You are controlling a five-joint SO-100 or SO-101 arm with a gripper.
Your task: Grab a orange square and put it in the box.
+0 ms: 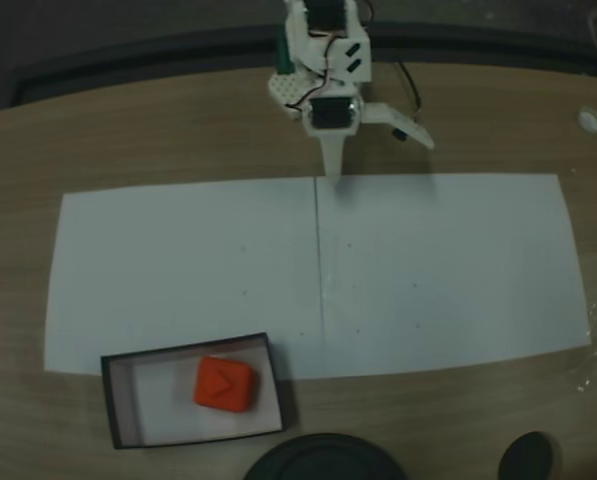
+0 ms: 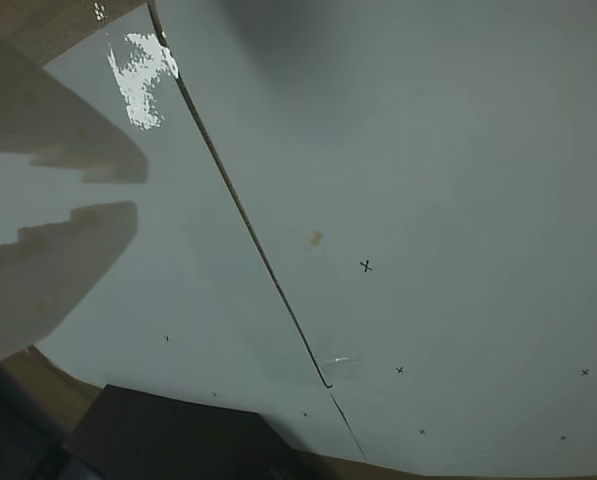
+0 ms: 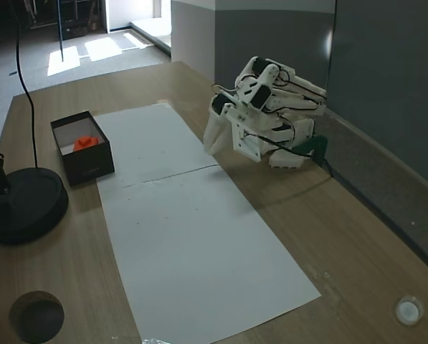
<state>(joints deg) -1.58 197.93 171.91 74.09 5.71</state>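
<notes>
The orange square lies inside the box, a shallow black-walled tray at the near left corner of the white paper. In another fixed view the orange square peeks above the box's wall. My gripper is far from it, at the opposite edge of the paper, folded down with its tip at the paper's seam. It is shut with nothing between the fingers. The wrist view catches a dark corner of the box at the bottom.
Two white paper sheets cover the middle of the wooden table. A round black base and a small black disc sit at the near edge. A small white cap lies at the far right.
</notes>
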